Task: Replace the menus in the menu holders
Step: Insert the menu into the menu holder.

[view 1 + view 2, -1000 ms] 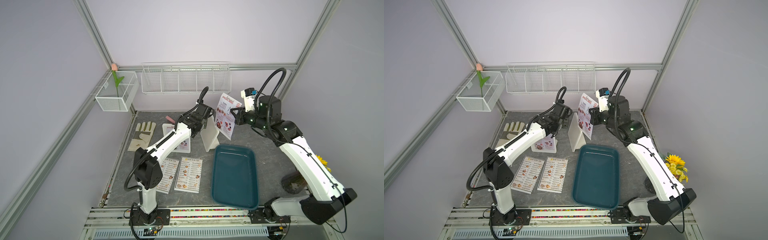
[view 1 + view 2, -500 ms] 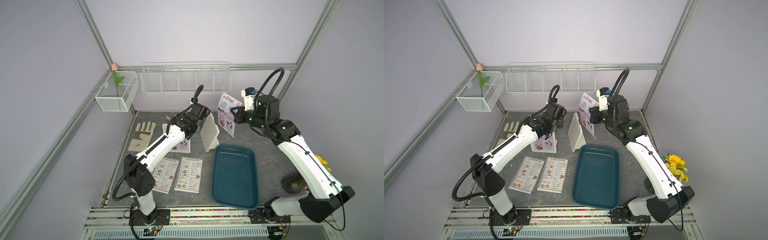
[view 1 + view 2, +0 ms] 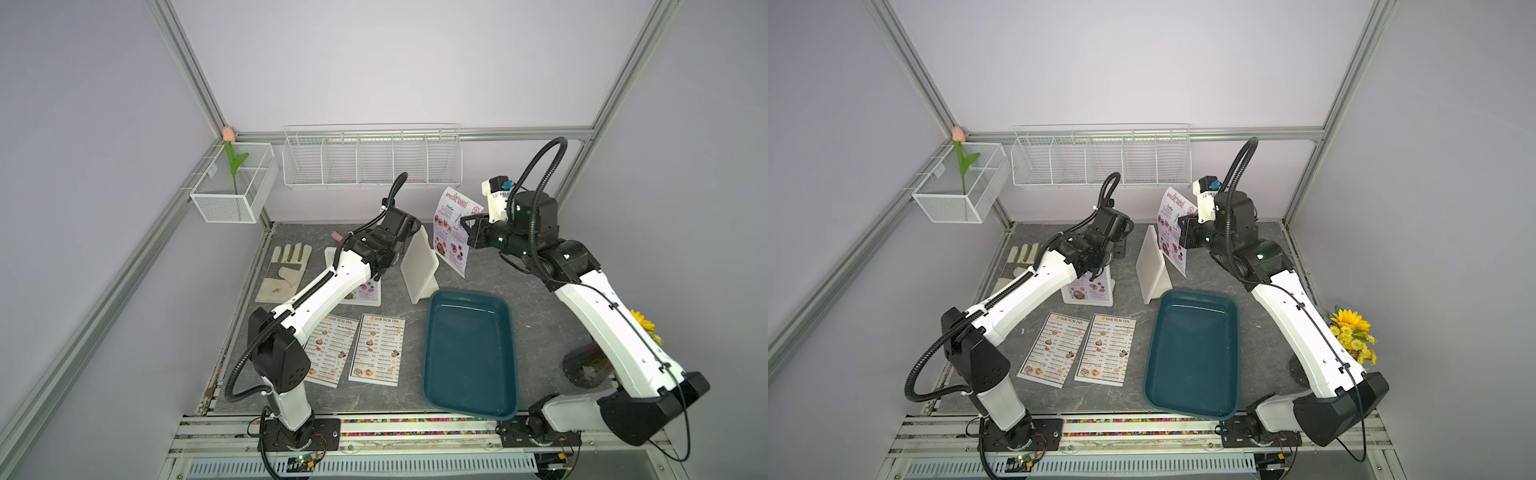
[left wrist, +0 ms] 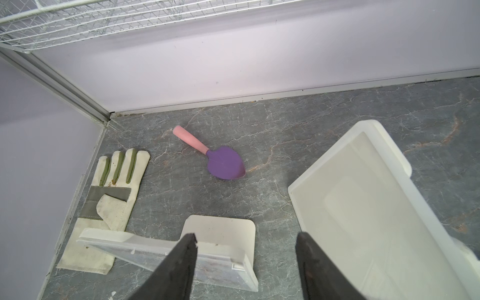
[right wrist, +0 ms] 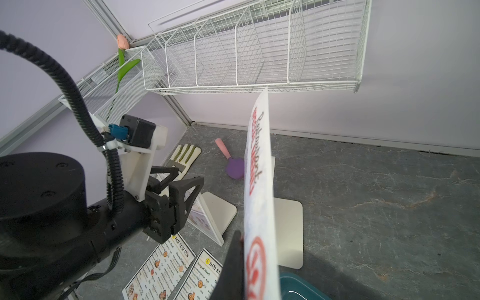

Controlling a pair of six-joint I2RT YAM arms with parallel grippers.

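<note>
**Q:** What occupies the left of the figure?
**A:** A mesh basket (image 3: 220,203) on the side wall holds 1 tulip (image 3: 228,134). Below it a work glove (image 3: 284,272) lies flat on the grey table (image 3: 540,299). A trowel (image 4: 223,162) with a pink handle and a purple blade lies near the back wall.

**Q:** How does the left arm stand?
**A:** It reaches toward the back of the table. The left gripper (image 4: 246,236) has its jaws apart with nothing between them, and it hovers between the 2 menu holders.

**Q:** Where are the holders and the menus?
**A:** The left menu holder (image 4: 226,228) stands on the table with the framed special menu (image 3: 1090,289) inside it. Nearer the arm bases, 2 DIM SUM INN menus (image 3: 1054,349) (image 3: 1106,349) lie flat side by side, apart from both holders. The right menu holder (image 3: 417,266) stands empty, just beside the far left corner of the teal tray (image 3: 469,353).

**Q:** What does the right arm hold?
**A:** The right gripper (image 3: 473,224) is clamped on the edge of the held special menu (image 3: 453,232). The sheet is upright, just to the right of the empty holder, in both top views. Whether its lower corner touches the table cannot be told. The right wrist view shows the sheet almost edge-on, with 1 finger (image 5: 233,259) against it.

**Q:** And the far right?
**A:** Yellow flowers (image 3: 1350,328) sit at the table's edge, beside the right arm
</note>
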